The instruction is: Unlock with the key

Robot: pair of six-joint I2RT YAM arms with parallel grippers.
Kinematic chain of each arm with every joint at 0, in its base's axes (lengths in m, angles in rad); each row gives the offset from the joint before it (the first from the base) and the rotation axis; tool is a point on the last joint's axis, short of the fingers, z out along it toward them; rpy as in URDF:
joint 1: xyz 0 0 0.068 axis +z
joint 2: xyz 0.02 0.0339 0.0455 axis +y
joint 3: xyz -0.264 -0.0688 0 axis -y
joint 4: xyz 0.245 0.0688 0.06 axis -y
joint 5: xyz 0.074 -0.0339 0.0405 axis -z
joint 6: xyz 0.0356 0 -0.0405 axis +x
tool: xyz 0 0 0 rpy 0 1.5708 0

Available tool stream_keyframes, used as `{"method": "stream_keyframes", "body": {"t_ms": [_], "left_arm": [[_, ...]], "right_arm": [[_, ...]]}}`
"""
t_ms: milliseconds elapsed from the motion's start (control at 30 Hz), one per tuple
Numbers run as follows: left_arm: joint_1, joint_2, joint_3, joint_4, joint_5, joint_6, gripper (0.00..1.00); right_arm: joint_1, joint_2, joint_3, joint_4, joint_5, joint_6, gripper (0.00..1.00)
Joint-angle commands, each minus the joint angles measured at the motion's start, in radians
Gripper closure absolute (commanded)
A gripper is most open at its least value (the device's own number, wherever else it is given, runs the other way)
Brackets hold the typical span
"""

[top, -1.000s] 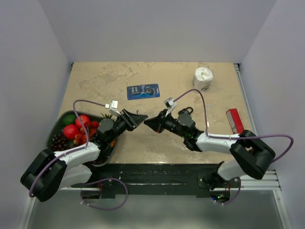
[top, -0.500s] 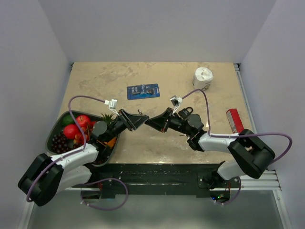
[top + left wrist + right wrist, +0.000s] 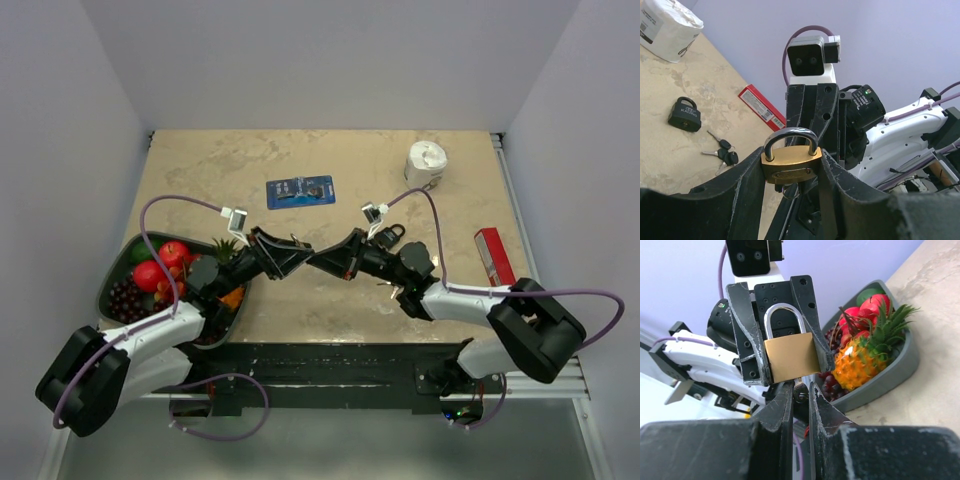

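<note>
Brass padlock point(image 3: 791, 169) in the left claw point(image 3: 791, 159) (key bunch point(image 3: 723, 152) on the table point(image 3: 670, 95) beyond)

Other items on the beige marbled tabletop point(image 3: 215, 165)

A dark grey plastic tray point(image 3: 892, 374) at the left edge holds red apples point(image 3: 172, 250), a green fruit point(image 3: 143, 252), dark grapes point(image 3: 124, 297) and a small pineapple point(image 3: 860, 360). A blue blister card point(image 3: 300, 191) lies mid-table. A white paper roll point(image 3: 426, 165) stands back right, and a flat red box point(image 3: 492, 254) lies by the right edge.

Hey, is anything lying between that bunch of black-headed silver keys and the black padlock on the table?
Nothing visible: only bare tabletop separates the bunch of black-headed silver keys from the black padlock. The left gripper holds a small brass padlock.
</note>
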Motion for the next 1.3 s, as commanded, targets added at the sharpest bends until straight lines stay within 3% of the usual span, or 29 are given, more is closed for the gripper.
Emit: {"method": "stream_keyframes", "body": {"t_ms": [0,1100,1267], "left_arm": [[-0.016,-0.046,0.035,0.112,0.184,0.036,1.00],[-0.090,-0.060,0.091,0.075,0.282,0.186,1.00],[-0.090,-0.080,0.117,-0.139,0.117,0.225,1.00]], "right_arm": [[-0.050,-0.009,0.004,0.061,0.126,0.064,1.00],[-0.053,0.037,-0.014,0.129,0.145,0.291,1.00],[-0.053,-0.020,-0.002,-0.018,0.160,0.158,1.00]]}}
